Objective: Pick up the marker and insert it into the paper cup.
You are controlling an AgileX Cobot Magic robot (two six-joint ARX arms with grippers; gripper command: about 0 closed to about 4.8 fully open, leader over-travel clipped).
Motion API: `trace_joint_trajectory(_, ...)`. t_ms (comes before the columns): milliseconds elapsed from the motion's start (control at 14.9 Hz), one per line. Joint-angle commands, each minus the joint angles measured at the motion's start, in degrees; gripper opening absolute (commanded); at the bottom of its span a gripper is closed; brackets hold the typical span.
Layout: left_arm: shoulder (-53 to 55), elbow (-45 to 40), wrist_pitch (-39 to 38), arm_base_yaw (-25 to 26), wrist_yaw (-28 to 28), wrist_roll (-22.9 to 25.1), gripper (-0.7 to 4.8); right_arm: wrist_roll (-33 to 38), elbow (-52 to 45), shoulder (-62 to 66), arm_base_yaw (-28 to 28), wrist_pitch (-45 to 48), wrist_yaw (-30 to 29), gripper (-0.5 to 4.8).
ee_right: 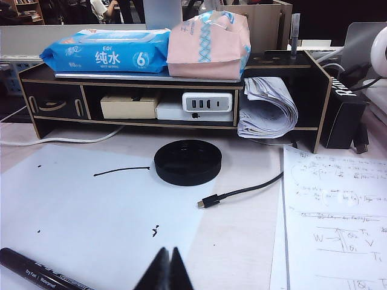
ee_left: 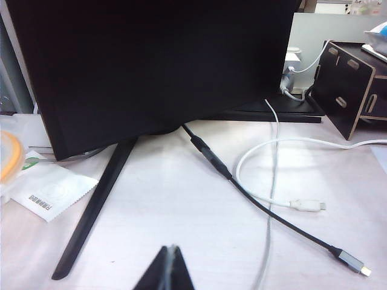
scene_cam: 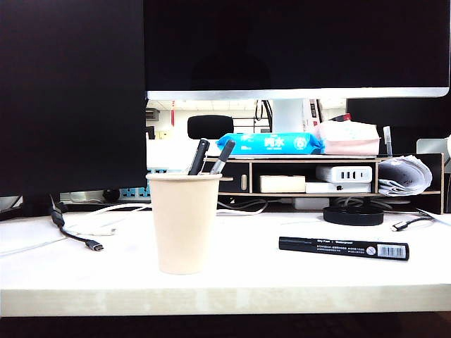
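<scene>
Near table's front edge point(scene_cam: 225, 299): marker point(scene_cam: 343, 248) right of paper cup point(scene_cam: 182, 223); left gripper point(ee_left: 169, 266), right gripper point(ee_right: 169, 269) jaws clenched.

Bright even light, soft shadows; background perhaps slightly blurred.

Blue wipes pack point(ee_right: 104, 51) on the shelf: "EDI", "纯水", a "6" in a circle. Marker point(ee_right: 42, 270) on the white sheet: small white print, "Dry Fast" and "Waterproof". Handwritten sheet point(ee_right: 335, 217) has formulas, not legible.

Both grippers' fingers point(ee_left: 168, 269) point(ee_right: 169, 270) together, empty.
</scene>
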Motion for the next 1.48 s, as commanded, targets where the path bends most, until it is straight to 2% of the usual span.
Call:
trace_joint_trajectory(67, 0.0, 0.04, 0.76, 0.07, 0.02, 0.02, -0.04, 0.09, -0.17, 0.0, 0.02, 0.94, -0.07, -0.05)
trace_joint_trajectory(268, 0.0, 0.04, 0.76, 0.07, 0.02, 0.0, -0.04, 0.09, -0.17, 0.0, 0.02, 0.94, -0.07, -0.05)
trace_joint_trajectory(402, 0.0, 0.04, 0.76, 0.07, 1.11, -2.54, -0.04, 0.09, -0.17, 0.0, 0.02, 0.94, -0.07, -0.05)
trace_joint_trajectory(469, 0.0, 0.04, 0.74, 0.07, 5.01, -4.81, -0.05, 0.09, -0.17, 0.0, 0.02, 0.94, -0.07, -0.05)
trace_joint_trajectory(604, 0.0, 0.07, 0.74, 0.04, 17.94, -7.34, -0.05, 0.09, -0.17, 0.0, 0.02, 0.94, -0.09, -0.05)
trace_joint_trajectory(671, 0.0, 0.07, 0.7, 0.04, 24.52, -10.78, -0.05, 0.09, -0.17, 0.0, 0.02, 0.94, -0.11, -0.05)
trace_joint_trajectory(738, 0.0, 0.07, 0.26, 0.02, 31.45, -12.26, -0.05, 0.09, -0.17, 0.0, 0.02, 0.94, -0.09, -0.05)
trace_joint_trajectory(872, 0.0, 0.07, -0.5, -0.2, 40.74, -13.66, -0.05, 0.09, -0.17, 0.0, 0.02, 0.94, -0.09, -0.05)
trace_joint_trajectory(939, 0.0, 0.09, -0.55, -1.53, 41.42, -16.7, -0.05, 0.09, -0.17, 0.0, 0.04, 0.94, -0.09, -0.05)
trace_joint_trajectory(1006, 0.0, 0.09, -0.63, -3.89, 41.07, -18.67, -0.05, 0.09, -0.17, 0.0, 0.04, 0.94, -0.11, -0.05)
trace_joint_trajectory(1073, 0.0, 0.09, -1.18, -8.68, 38.88, -19.89, -0.05, 0.09, -0.17, 0.0, 0.04, 0.94, -0.11, -0.05)
trace_joint_trajectory(1140, 0.0, 0.09, -2.54, -14.8, 34.38, -19.85, -0.05, 0.09, -0.17, 0.0, 0.02, 0.94, -0.09, -0.05)
trace_joint_trajectory(1341, 0.0, 0.07, -4.79, -30.62, 19.8, -19.67, -0.05, 0.09, -0.17, 0.0, 0.04, 0.94, -0.11, -0.05)
trace_joint_trajectory(1475, 0.0, 0.07, -4.87, -42.56, 5.35, -19.43, -0.05, 0.09, -0.17, 0.0, 0.04, 0.92, -0.11, -0.04)
